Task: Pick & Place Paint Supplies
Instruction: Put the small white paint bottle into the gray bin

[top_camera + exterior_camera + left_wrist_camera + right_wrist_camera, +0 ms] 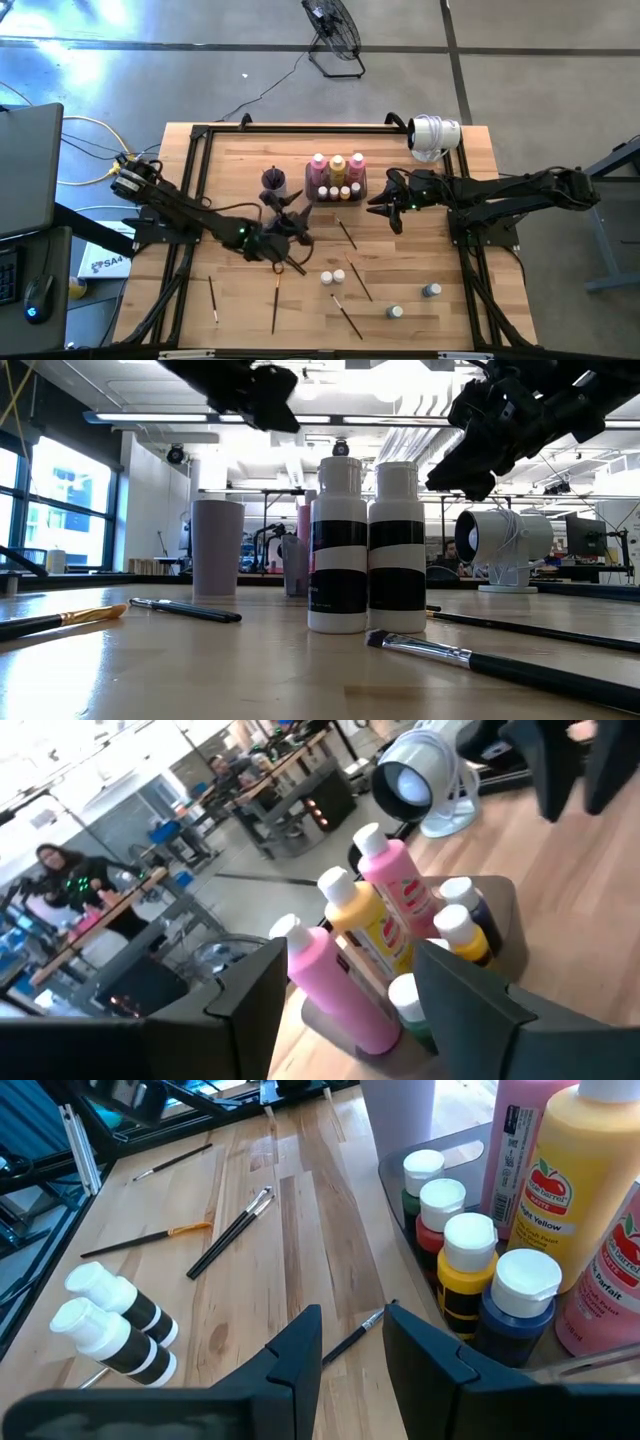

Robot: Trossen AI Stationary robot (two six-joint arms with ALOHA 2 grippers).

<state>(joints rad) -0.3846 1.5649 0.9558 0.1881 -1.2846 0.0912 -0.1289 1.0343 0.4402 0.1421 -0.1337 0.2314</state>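
Note:
The dark tray (pixel 362 190) at the table's far middle holds pink and yellow bottles (pixel 337 165) standing upright, with small white-capped ones (pixel 470 1245) in front of them. Two black-banded white-capped bottles (pixel 365 550) stand loose near the table's middle front. Thin dark brushes (pixel 274 303) lie flat on the wood. My left gripper (pixel 293 212) hovers open just left of the tray, above the table, pointing at the bottles (pixel 370 935). My right gripper (pixel 385 210) hovers right of the tray, its fingers (pixel 300 1350) a little apart with nothing between them.
A purple cup (pixel 273 180) stands left of the tray, close to my left gripper. A white round device (pixel 434 135) sits at the far right corner. Two grey-capped bottles (pixel 414 301) stand near the front right. A black frame (pixel 200 140) borders the table.

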